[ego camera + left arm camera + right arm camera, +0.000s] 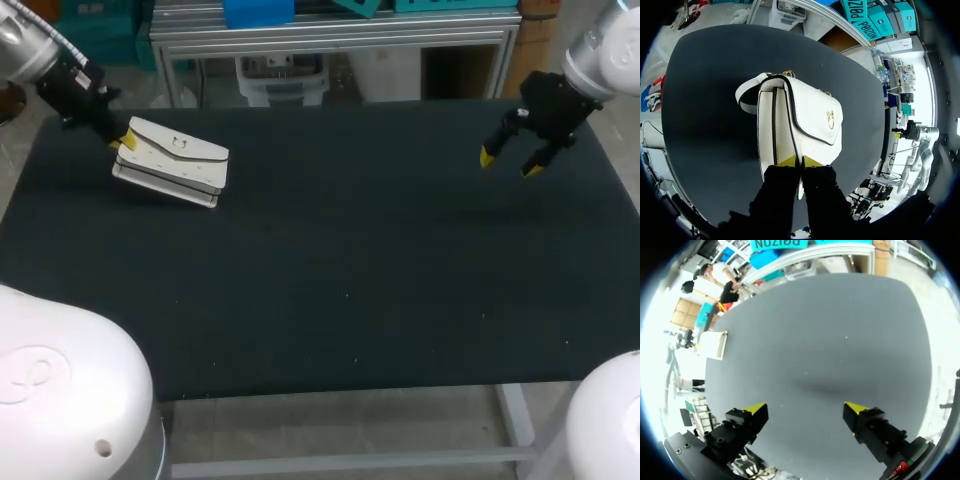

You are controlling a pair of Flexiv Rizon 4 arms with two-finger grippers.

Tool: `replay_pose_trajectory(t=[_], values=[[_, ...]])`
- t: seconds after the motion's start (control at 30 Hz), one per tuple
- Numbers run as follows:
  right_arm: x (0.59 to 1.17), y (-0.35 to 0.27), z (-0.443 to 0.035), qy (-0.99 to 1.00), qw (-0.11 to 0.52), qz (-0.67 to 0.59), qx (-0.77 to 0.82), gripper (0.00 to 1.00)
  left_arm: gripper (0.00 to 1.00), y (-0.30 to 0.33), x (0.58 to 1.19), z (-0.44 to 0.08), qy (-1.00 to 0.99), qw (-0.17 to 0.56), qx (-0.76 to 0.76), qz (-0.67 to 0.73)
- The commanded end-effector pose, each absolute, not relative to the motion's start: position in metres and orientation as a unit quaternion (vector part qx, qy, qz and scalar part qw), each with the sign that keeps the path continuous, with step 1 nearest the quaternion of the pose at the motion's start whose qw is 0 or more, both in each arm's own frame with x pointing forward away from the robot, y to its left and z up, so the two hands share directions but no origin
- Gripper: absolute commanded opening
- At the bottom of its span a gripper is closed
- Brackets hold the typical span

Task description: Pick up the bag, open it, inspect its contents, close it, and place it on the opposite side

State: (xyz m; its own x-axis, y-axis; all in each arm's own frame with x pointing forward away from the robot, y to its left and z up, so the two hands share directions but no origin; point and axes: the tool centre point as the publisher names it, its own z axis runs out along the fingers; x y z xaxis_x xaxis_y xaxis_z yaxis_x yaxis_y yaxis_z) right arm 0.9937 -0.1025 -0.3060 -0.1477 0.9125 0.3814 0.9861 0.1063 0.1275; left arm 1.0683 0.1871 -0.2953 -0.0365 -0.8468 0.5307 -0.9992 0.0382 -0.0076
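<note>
Head view puts the left gripper (pixel 124 141) at the far left corner of the table (pixel 330 300), its yellow tips pinched on the left end of the white bag (pixel 172 160). The bag stretches away from the fingers toward the middle, with its long axis running across the table and its flap with the gold clasp (pixel 178 146) facing up. Well apart at the right, the right gripper (pixel 510 160) hangs with fingers spread and empty, so the left arm is much nearer, and the opposite side lies roughly along the bag's own axis.

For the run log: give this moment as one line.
left fingers shut on bag | right fingers open, empty | flap closed
</note>
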Motion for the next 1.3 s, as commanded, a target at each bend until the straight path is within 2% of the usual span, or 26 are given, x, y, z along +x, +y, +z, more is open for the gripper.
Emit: replay_pose_trajectory(t=[0.03, 0.5, 1.07, 1.3], values=[[0.993, -0.102, -0.305, -0.737, 0.104, -0.175, -0.645, 1.00, 0.00, 0.187, 1.069, -0.295, -0.693, 0.197, 0.665, 0.193], [0.993, -0.102, -0.305, -0.737, 0.104, -0.175, -0.645, 1.00, 0.00, 0.190, 1.071, -0.294, -0.691, 0.200, 0.666, 0.199], [0.993, -0.102, -0.305, -0.737, 0.104, -0.175, -0.645, 1.00, 0.00, 0.262, 1.171, -0.268, -0.701, 0.125, 0.666, 0.225], [0.993, -0.102, -0.305, -0.737, 0.104, -0.175, -0.645, 1.00, 0.00, 0.278, 1.176, -0.295, -0.703, 0.152, 0.661, 0.212]])
